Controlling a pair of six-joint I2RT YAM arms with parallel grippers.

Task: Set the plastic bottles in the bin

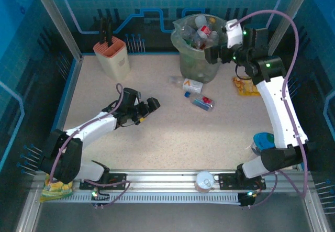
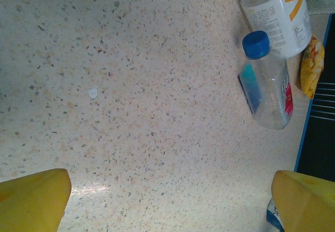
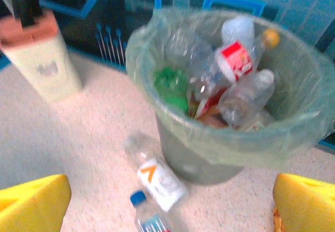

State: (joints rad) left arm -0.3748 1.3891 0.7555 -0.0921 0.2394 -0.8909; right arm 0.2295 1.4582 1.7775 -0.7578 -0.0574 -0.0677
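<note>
Working from the left, note the left gripper spread wide, empty, above the table. Locate the white-labelled bottle and the blue-capped bottle lying sideways at the foot of the bin. Expect light, thin, slippery walls prone to denting and rolling; grasp across mid-body. Note the right gripper, also spread and empty, at the bin rim.

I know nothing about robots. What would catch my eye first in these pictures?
The grey bin at the back of the table, lined with a greenish bag and piled with plastic bottles. Just in front of it, a white-labelled bottle and a blue-capped bottle lie on their sides. The right gripper hangs open beside the bin's rim, and the left gripper is open low over the table.
</note>
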